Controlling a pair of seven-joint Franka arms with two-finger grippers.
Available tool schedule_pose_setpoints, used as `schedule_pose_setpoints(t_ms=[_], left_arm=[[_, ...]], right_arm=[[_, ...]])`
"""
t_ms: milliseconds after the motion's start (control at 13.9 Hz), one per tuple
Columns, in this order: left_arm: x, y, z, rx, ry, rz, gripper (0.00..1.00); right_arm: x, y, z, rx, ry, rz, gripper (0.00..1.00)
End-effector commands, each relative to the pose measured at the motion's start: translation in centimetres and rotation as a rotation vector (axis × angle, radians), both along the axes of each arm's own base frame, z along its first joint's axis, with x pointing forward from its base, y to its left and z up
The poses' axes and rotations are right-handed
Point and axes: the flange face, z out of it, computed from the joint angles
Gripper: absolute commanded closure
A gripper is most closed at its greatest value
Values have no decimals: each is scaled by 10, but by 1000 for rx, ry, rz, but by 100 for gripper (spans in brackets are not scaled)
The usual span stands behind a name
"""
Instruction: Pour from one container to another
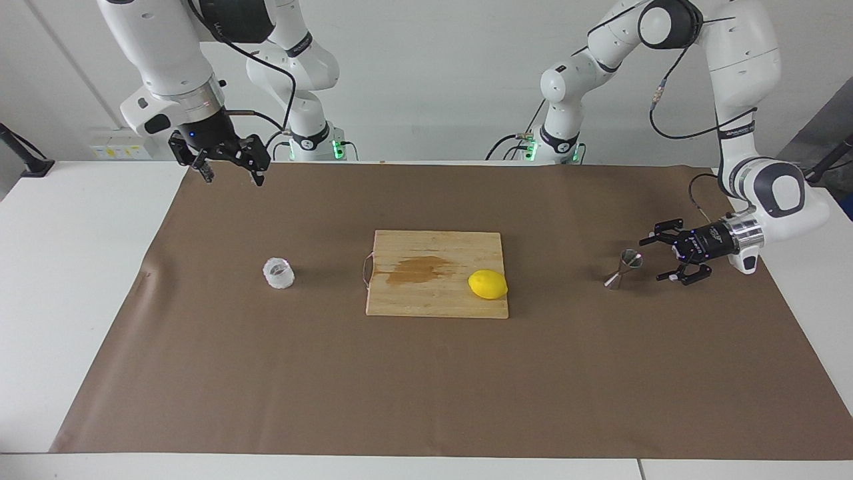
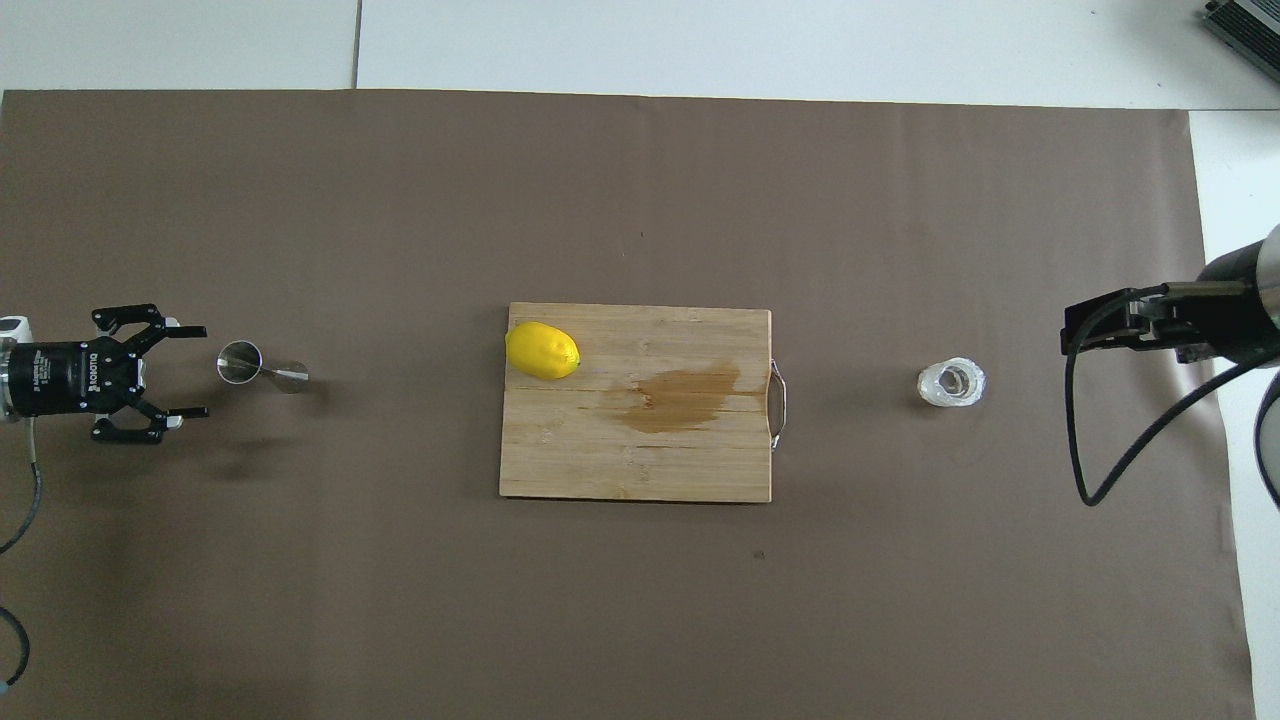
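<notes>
With its two fingers spread wide and holding nothing, the left gripper (image 1: pixel 658 259) lies low and horizontal just beside the steel jigger (image 1: pixel 624 269), on the side toward the left arm's end of the table, with its open mouth facing the jigger. This sideways attitude suits a grasp across the narrow waist, which would leave the upper cone unobstructed to receive liquid; that reading is a judgement. No contact with the jigger is visible, and a small gap separates the fingertips from it.

Taking the wooden cutting board (image 1: pixel 413 303) as the landmark, the jigger stands upright on the brown paper toward the left arm's end of the table, well apart from the board. A lemon (image 1: pixel 488 285) rests on the board at the end toward the jigger, and a brownish stain marks the board's middle.

The translucent faceted cup (image 1: pixel 278 273) stands upright on the paper toward the right arm's end of the table, also well apart from the board. The right gripper (image 1: pixel 230 173) waits, raised over the paper's edge, fingers apart and empty, well clear of the cup. Pouring has not yet begun.
</notes>
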Motion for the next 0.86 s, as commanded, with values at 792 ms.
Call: schedule_pose_setpoints(t_ms=[792], left_arm=[[-4, -27, -19, -106, -35, 75, 0]], right_arm=[[-8, 0, 1, 23, 2, -14, 0]])
